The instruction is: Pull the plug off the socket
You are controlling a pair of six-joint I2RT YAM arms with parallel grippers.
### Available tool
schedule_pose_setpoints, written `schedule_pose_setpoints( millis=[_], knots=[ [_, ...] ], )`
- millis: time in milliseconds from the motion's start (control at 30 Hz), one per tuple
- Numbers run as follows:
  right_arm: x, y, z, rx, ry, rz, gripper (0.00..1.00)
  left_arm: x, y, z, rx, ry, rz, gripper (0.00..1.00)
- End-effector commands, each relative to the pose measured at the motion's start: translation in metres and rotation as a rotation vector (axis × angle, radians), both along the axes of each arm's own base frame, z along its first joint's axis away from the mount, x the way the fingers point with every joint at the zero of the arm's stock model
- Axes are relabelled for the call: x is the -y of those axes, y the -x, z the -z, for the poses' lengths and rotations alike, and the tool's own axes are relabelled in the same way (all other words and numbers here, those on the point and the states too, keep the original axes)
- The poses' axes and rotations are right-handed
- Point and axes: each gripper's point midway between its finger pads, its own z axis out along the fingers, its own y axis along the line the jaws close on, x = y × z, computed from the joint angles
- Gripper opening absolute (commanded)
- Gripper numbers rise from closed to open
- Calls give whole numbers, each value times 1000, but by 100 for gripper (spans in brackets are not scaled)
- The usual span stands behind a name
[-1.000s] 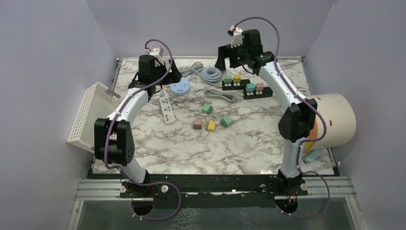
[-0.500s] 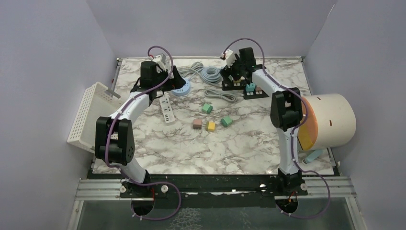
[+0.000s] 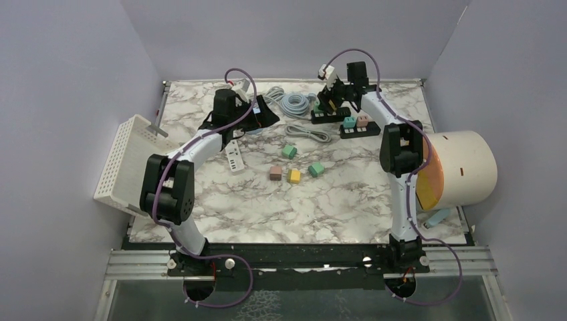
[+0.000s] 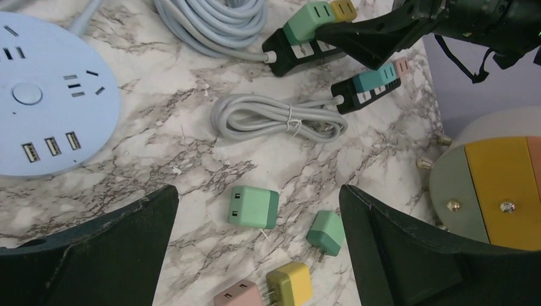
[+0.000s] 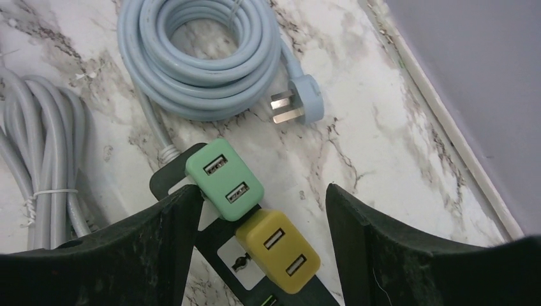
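Note:
A black power strip point(image 5: 245, 264) holds a light green plug point(image 5: 224, 178) and a yellow plug point(image 5: 278, 250) side by side. My right gripper point(image 5: 261, 194) is open just above them, one finger on each side, touching neither. In the top view it point(image 3: 329, 100) sits over that strip point(image 3: 327, 118). A second black strip point(image 3: 361, 128) carries a teal plug point(image 3: 348, 121) and a pink plug point(image 3: 362, 120). My left gripper point(image 4: 258, 194) is open and empty beside the round blue socket point(image 4: 44, 115).
Several loose plugs lie mid-table: green point(image 3: 289, 151), dark green point(image 3: 316, 170), yellow point(image 3: 294, 176), pink point(image 3: 275, 173). There is also a coiled blue-grey cable point(image 3: 294, 102), a tied grey cable point(image 3: 309, 132) and a white power strip point(image 3: 232, 157). A white basket point(image 3: 124, 164) stands left, a large cylinder point(image 3: 465, 167) right.
My right gripper has come down and forward onto the strip with the green and yellow plugs. My left gripper has moved right, over the round blue socket.

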Motion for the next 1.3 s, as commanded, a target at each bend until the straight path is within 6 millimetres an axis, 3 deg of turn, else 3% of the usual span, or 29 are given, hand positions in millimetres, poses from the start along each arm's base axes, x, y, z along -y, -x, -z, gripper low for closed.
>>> schedule_pose_setpoints(
  millis=[0, 167, 300, 400, 500, 633, 700, 800, 867, 967, 1100, 1267],
  knots=[
    [-15, 13, 15, -58, -48, -91, 74, 8, 1, 9, 0, 14, 24, 99],
    [-19, 24, 21, -94, -63, -136, 68, 6, 0, 7, 23, -2, 25, 99],
    [-22, 30, 22, -119, -70, -156, 57, 7, 2, 6, 29, 4, 29, 99],
    [-22, 33, 20, -127, -75, -162, 40, 8, 2, 3, 29, 5, 31, 99],
    [-20, 33, 24, -134, -57, -152, 3, 9, 0, 0, 26, -19, 30, 99],
    [-19, 31, 17, -123, -68, -132, 1, 18, -3, -1, 13, -25, 26, 99],
    [-24, 23, -3, -73, -112, -115, 1, 29, -6, -1, 5, -18, 31, 99],
    [-34, 15, -49, 12, -219, -105, 1, 47, -18, -1, 1, -14, 34, 99],
    [-43, 16, -89, 74, -301, -122, 1, 59, -29, -4, 5, -4, 25, 99],
    [-57, 23, -130, 129, -391, -146, 1, 71, -45, 2, -8, 10, 1, 98],
    [-76, 37, -166, 173, -450, -169, 1, 89, -63, 11, -29, 52, -13, 97],
    [-79, 47, -193, 200, -510, -154, 1, 103, -78, 14, -38, 135, -24, 96]
  ],
)
